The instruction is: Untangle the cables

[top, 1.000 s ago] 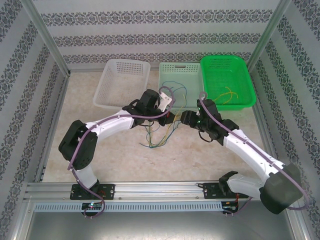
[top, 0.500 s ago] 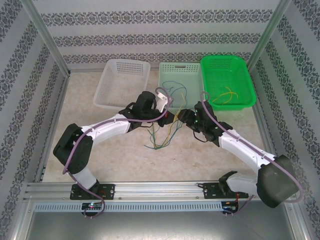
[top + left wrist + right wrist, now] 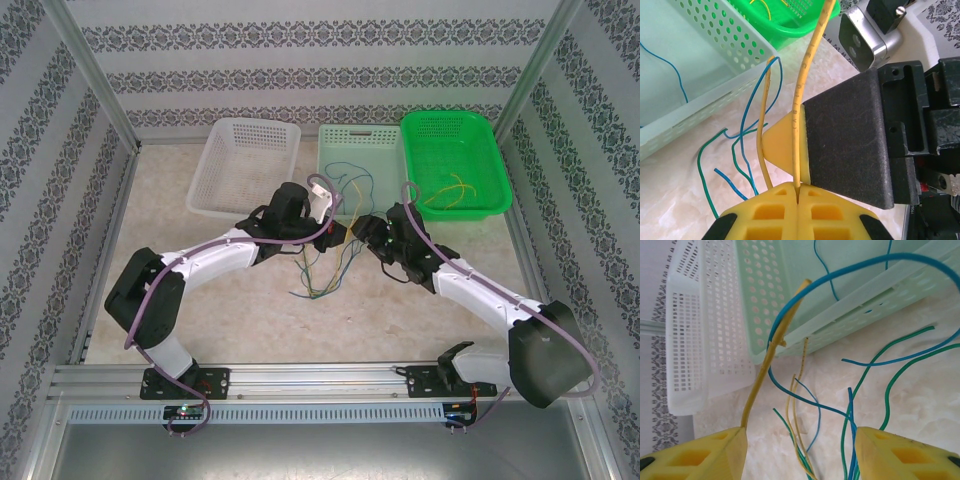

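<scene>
1. L gripper point(image 3: 797, 189): pads closed on a yellow cable point(image 3: 800, 100), pinched in the seam betw. the tips. The strand runs up from there toward the baskets.
2. R gripper point(image 3: 800, 440): jaws part open, holding nothing. One pad touches a yellow strand, prob. the same one; the other pad stands clear. In the left wrist view its finger sits right against L's tips.
3. Cables: the rest of the tangle point(image 3: 318, 272), yellow, blue and dk green, trails onto the table point(image 3: 240, 320) just below both grippers, in front of the mint basket point(image 3: 335, 150). A blue cable point(image 3: 850, 271) arcs across that basket's wall; can't tell if it's hooked on the rim. More blue lies inside the mint basket, and yellow strands lie in the bright green basket point(image 3: 480, 135).
4. Risks, my read:
   - R closes on several strands at once, since blue and green cross betw. its pads, so the knot gets tighter.
   - Thin wire slips out of L's pinch if R pulls hard.
   - If the blue loop is snagged on the rim, pulling drags the mint basket.
   - Fingers are v. close, so a small misalignment could knock them together.
</scene>
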`<action>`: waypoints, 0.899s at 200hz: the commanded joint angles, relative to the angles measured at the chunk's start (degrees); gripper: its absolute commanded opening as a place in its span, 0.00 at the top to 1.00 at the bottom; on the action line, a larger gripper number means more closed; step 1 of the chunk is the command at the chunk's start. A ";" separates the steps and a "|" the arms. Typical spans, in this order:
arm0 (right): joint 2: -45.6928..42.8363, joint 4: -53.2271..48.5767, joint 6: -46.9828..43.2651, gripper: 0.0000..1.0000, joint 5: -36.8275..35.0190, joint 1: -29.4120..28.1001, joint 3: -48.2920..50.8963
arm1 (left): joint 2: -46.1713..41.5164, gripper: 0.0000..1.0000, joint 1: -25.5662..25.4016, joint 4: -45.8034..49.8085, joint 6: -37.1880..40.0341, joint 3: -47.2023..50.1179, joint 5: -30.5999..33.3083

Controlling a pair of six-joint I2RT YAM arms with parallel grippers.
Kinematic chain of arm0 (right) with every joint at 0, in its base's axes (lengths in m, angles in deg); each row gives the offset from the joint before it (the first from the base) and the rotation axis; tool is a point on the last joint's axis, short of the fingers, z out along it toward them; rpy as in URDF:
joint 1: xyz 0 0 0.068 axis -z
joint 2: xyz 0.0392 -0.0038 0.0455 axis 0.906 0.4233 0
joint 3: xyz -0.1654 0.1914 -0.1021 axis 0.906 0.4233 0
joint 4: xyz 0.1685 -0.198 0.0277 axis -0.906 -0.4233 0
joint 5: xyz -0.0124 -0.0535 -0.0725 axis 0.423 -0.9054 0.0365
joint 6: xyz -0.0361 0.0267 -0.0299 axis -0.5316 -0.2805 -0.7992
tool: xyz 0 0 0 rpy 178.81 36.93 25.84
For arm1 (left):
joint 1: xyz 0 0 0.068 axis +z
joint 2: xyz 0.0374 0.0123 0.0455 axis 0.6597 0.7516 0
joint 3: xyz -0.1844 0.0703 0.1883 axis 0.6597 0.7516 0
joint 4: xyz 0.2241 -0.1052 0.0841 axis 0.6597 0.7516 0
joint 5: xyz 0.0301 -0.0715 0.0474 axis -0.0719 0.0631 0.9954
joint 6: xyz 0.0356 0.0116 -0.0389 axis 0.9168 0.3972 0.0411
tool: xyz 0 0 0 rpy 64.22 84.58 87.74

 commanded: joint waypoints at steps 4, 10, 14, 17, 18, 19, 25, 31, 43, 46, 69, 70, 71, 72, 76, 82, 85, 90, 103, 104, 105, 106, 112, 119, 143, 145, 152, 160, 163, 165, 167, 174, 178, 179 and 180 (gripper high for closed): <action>0.18 8.40 3.60 0.41 2.03 -0.85 1.54 | -1.99 1.00 -1.56 -2.92 1.55 0.12 -4.75; -0.06 9.19 4.21 0.41 2.21 -0.67 2.09 | -2.06 1.00 -1.55 -3.05 1.61 0.33 -4.74; -0.28 9.51 4.68 0.41 2.28 -0.54 2.46 | -2.08 1.00 -1.58 -3.34 1.56 0.53 -4.74; -0.41 9.80 4.90 0.41 2.33 -0.43 2.69 | -2.12 1.00 -1.55 -3.55 1.47 0.68 -4.64; -0.47 9.84 5.00 0.41 2.34 -0.37 2.79 | -2.19 1.00 -1.55 -3.64 1.47 0.74 -4.60; -0.55 9.95 5.04 0.41 2.35 -0.34 2.89 | -2.22 1.00 -1.55 -3.72 1.42 0.77 -4.58; -0.91 10.25 5.52 0.41 2.32 -0.16 3.34 | -2.38 1.00 -1.59 -4.04 1.26 1.11 -4.35; -1.39 10.75 5.99 0.41 2.27 0.09 3.88 | -2.47 1.00 -1.56 -4.28 1.26 1.34 -4.20; -2.21 12.12 7.16 0.41 2.40 0.78 5.04 | -2.54 1.00 -1.55 -4.29 1.22 1.38 -4.21; -2.39 12.61 7.51 0.42 2.49 0.94 5.34 | -2.56 1.00 -1.57 -4.25 1.21 1.38 -4.28; -3.23 15.34 9.47 0.42 4.10 2.26 6.33 | -2.75 1.00 -1.55 -5.02 1.11 1.83 -4.19; -3.23 15.34 9.47 0.42 4.10 2.26 6.33 | -2.77 1.00 -1.60 -5.07 1.11 1.89 -4.20; -3.24 15.38 9.52 0.42 4.19 2.34 6.33 | -2.77 1.00 -1.62 -5.14 1.07 1.91 -4.20; -3.25 15.40 9.55 0.42 4.32 2.37 6.33 | -2.78 1.00 -1.63 -5.22 1.04 1.97 -4.21; -3.30 15.44 9.72 0.42 4.70 2.60 6.20 | -2.80 1.00 -1.58 -5.54 1.09 2.08 -4.21; -3.35 15.49 10.13 0.42 5.21 2.88 6.02 | -2.89 1.00 -1.57 -6.09 0.94 2.21 -4.34; -3.42 15.61 10.33 0.41 5.48 3.00 5.98 | -2.91 1.00 -1.55 -6.40 0.94 2.34 -4.36; -3.43 15.76 10.63 0.41 5.88 3.25 5.89 | -3.03 1.00 -1.59 -6.59 1.02 2.46 -4.51; -3.49 16.59 11.56 0.41 6.70 3.74 5.89 | -3.13 1.00 -1.55 -6.88 1.27 2.49 -4.83; -3.50 16.62 11.62 0.41 6.72 3.74 5.89 | -3.13 1.00 -1.55 -6.88 1.32 2.48 -4.92; -3.51 16.63 11.65 0.41 6.73 3.82 5.89 | -3.09 1.00 -1.55 -6.88 1.35 2.47 -4.91; -3.47 16.60 11.67 0.41 6.78 3.82 5.89 | -3.07 1.00 -1.55 -6.88 1.36 2.47 -4.91; -3.58 16.68 11.98 0.41 6.83 3.90 5.84 | -2.93 1.00 -1.56 -6.58 1.54 2.34 -5.14; -3.76 16.78 12.31 0.41 6.96 3.91 5.95 | -2.80 1.00 -1.56 -6.04 1.96 2.11 -5.18; -5.02 17.53 14.04 0.41 8.46 4.71 7.22 | -2.48 1.00 -1.60 -4.08 2.69 1.81 -3.92; -5.06 17.49 14.12 0.41 8.65 4.88 7.27 | -2.44 1.00 -1.63 -4.05 2.69 1.84 -3.87; -5.40 17.46 14.42 0.40 9.39 5.35 7.59 | -2.44 1.00 -1.53 -4.35 2.60 2.06 -3.77; -5.64 17.50 14.88 0.40 10.10 5.73 7.81 | -2.44 1.00 -1.53 -4.82 2.28 2.11 -3.91; -5.70 17.53 15.01 0.40 10.28 5.79 7.82 | -2.41 1.00 -1.58 -5.05 2.18 2.12 -4.01; -5.71 17.48 15.13 0.40 10.49 5.89 7.75 | -2.36 1.00 -1.56 -5.17 2.14 2.09 -4.09; -5.58 17.51 15.24 0.40 10.79 5.95 7.67 | -2.34 1.00 -1.55 -5.27 2.09 2.11 -4.23; -5.34 17.68 15.43 0.40 11.43 5.96 7.33 | -2.11 1.00 -1.59 -5.82 1.86 2.09 -4.64; -5.16 17.82 15.53 0.40 11.84 5.97 7.02 | -2.08 1.00 -1.63 -6.07 1.74 2.02 -4.93; -5.09 17.81 15.54 0.40 11.93 5.95 6.98 | -2.08 1.00 -1.59 -6.17 1.73 2.02 -4.97; -4.96 17.80 15.55 0.40 12.06 5.89 6.87 | -2.04 1.00 -1.57 -6.22 1.68 1.94 -4.98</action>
